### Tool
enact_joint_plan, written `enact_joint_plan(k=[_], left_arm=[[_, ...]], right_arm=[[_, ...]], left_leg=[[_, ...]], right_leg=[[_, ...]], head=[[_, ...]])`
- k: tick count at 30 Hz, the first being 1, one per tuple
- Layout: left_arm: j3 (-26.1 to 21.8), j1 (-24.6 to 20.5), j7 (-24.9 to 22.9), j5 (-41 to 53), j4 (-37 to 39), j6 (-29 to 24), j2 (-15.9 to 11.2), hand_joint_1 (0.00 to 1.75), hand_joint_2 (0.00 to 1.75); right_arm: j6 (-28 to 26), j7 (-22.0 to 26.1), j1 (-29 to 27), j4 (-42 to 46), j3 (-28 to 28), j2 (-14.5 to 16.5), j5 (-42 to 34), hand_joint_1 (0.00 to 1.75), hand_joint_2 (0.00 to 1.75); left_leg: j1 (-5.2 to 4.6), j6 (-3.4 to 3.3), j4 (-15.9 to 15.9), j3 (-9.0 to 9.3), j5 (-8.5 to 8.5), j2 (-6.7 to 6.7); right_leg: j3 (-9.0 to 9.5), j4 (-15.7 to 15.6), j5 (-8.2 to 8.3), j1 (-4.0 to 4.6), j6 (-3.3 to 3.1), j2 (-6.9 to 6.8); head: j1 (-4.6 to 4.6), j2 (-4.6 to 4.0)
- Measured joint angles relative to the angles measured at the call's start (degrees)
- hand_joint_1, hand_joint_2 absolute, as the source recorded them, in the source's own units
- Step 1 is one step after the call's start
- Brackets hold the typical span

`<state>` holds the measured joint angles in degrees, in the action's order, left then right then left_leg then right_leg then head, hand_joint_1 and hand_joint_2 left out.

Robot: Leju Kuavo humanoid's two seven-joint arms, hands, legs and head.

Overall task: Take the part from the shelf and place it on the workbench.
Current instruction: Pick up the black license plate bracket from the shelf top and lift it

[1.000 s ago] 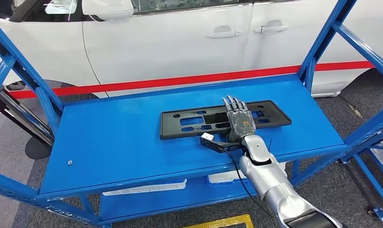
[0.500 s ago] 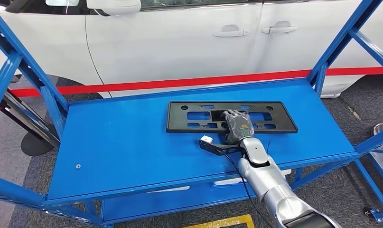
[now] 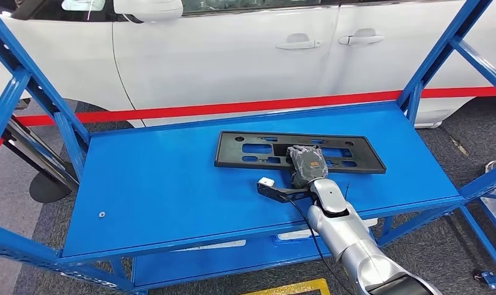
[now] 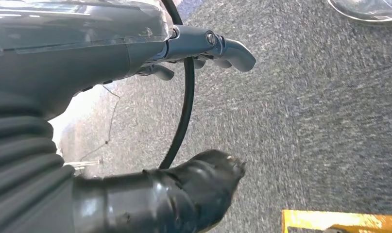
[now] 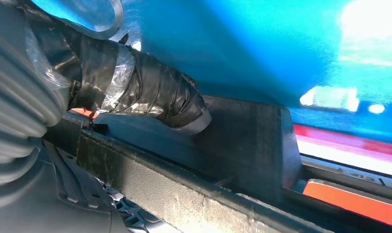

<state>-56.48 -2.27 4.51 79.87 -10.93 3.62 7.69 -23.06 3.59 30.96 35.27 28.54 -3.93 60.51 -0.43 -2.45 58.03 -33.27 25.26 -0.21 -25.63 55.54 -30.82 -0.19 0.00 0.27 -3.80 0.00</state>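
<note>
Curling over the near edge of the flat black slotted plastic plate (image 3: 299, 151), the right hand (image 3: 307, 163) is gripping it on the blue metal shelf (image 3: 159, 184). Being held at mid-length only, the plate is risking tilting and slipping out on lifting.

Right hand (image 5: 135, 97) thumb pressing black part (image 5: 252, 141).

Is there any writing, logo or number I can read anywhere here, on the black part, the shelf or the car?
None can be read.
Back of the right hand: a small orange mark, too blurred to read.
Black part, blue shelf, white car: no writing shows.
</note>
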Motion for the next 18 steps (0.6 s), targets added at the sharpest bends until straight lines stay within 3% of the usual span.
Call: enact_joint_plan(k=[18], left_arm=[[-0.04, 0.01, 0.24, 0.56, 0.00, -0.34, 0.00, 0.00, 1.75]], right_arm=[[0.20, 0.69, 0.03, 0.14, 0.62, 0.00, -0.09, 1.75, 1.75]], left_leg=[[0.03, 0.00, -0.01, 0.10, 0.00, 0.00]], right_leg=[[0.11, 0.01, -0.02, 0.02, 0.02, -0.01]], head=[[0.00, 0.00]])
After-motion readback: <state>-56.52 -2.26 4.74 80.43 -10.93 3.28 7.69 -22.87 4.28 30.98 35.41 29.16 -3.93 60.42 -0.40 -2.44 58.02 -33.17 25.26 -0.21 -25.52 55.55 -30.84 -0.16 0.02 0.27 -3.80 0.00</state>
